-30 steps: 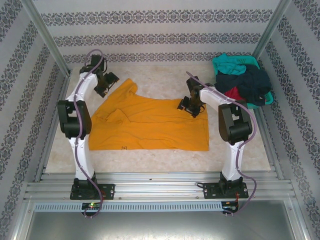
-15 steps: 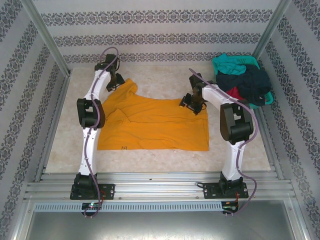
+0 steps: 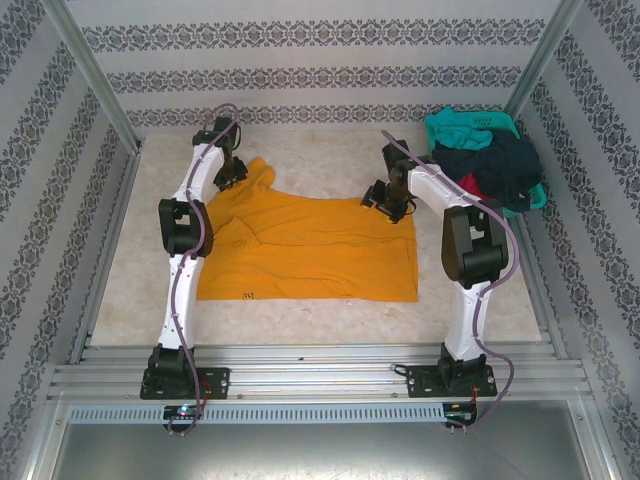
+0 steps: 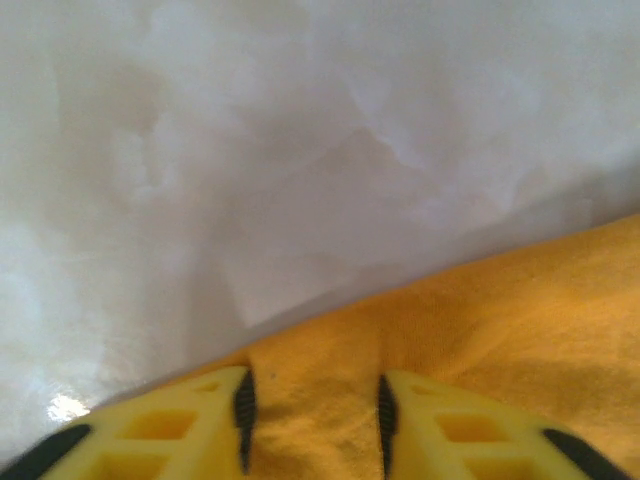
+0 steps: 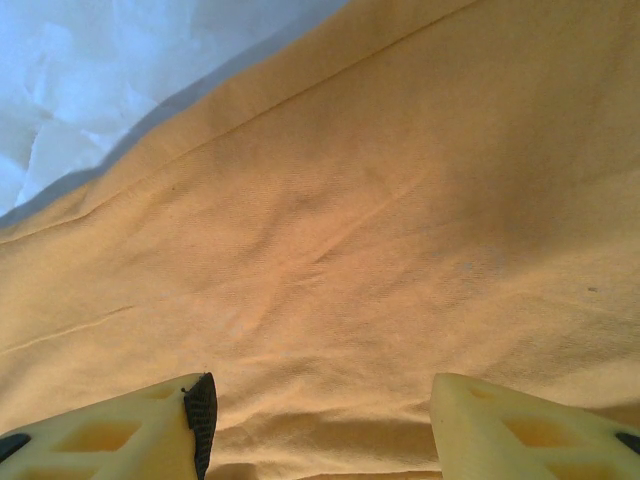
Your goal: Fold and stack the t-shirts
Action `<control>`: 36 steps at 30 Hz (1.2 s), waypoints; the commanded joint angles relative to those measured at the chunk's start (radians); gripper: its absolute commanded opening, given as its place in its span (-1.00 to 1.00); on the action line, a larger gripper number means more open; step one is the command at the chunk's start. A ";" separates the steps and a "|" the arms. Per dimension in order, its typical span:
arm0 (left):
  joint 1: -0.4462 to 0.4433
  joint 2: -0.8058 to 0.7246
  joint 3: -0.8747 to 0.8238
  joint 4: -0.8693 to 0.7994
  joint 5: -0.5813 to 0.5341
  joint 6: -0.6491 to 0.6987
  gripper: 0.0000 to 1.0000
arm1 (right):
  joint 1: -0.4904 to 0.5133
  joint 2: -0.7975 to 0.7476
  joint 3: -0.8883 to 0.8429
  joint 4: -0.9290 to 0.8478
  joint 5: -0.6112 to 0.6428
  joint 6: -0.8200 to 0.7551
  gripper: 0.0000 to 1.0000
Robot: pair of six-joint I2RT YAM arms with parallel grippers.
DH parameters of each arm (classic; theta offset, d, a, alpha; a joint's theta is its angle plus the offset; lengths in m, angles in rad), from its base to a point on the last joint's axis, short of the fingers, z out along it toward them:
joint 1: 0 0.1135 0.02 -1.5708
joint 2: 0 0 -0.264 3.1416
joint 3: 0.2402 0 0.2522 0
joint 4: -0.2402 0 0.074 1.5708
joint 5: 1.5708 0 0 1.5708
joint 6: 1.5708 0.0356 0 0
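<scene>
An orange-yellow t-shirt (image 3: 310, 250) lies spread on the table, with a crumpled flap toward the back left. My left gripper (image 3: 232, 170) is down at that back-left edge. In the left wrist view its jaws (image 4: 312, 420) stand narrowly apart, open, with a ridge of the orange cloth (image 4: 500, 320) bunched between the pads. My right gripper (image 3: 392, 205) is at the shirt's back-right corner. In the right wrist view it (image 5: 320, 420) is open wide just over the cloth (image 5: 350, 200), gripping nothing. Teal (image 3: 460, 130), dark navy (image 3: 495, 165) and red (image 3: 465, 185) t-shirts are heaped in the basket.
The teal mesh basket (image 3: 500, 122) stands at the back right corner, right of my right arm. Pale marbled tabletop (image 3: 320, 150) shows behind the shirt and also in front of it (image 3: 300, 320). Patterned walls close off the back and both sides.
My left arm has come down onto the shirt's back-left edge, and its jaws have narrowed around the cloth. The right gripper has shifted slightly toward the back.
</scene>
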 commanded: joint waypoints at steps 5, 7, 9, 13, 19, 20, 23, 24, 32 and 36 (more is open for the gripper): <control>0.002 0.037 0.007 -0.061 0.030 -0.028 -0.82 | -0.017 0.026 0.041 -0.027 -0.011 -0.025 0.18; 0.002 0.036 0.007 -0.056 0.035 -0.034 -0.97 | -0.021 0.035 0.060 -0.029 -0.011 -0.026 0.18; 0.002 0.032 0.007 -0.055 0.037 -0.041 -1.00 | -0.029 0.045 0.078 -0.027 -0.009 -0.021 0.18; 0.002 0.000 0.004 -0.039 0.033 -0.051 -1.00 | -0.055 0.068 0.109 -0.012 0.003 0.017 0.16; 0.003 -0.032 0.001 -0.016 0.055 -0.059 -1.00 | -0.117 0.170 0.217 -0.052 0.066 0.163 0.06; 0.002 -0.034 0.000 -0.021 0.056 -0.059 -1.00 | -0.121 0.188 0.243 -0.068 0.087 0.169 0.04; 0.002 -0.038 -0.007 -0.035 0.055 -0.054 -1.00 | -0.126 0.241 0.327 -0.112 0.131 0.162 -0.03; 0.002 -0.042 -0.010 -0.037 0.052 -0.051 -1.00 | -0.124 0.259 0.355 -0.130 0.146 0.158 -0.05; 0.013 -0.059 -0.047 -0.027 0.061 -0.046 -1.00 | -0.117 0.355 0.471 -0.226 0.235 0.131 -0.13; 0.023 -0.060 -0.047 -0.024 0.070 -0.045 -1.00 | -0.106 0.365 0.463 -0.228 0.235 0.127 -0.13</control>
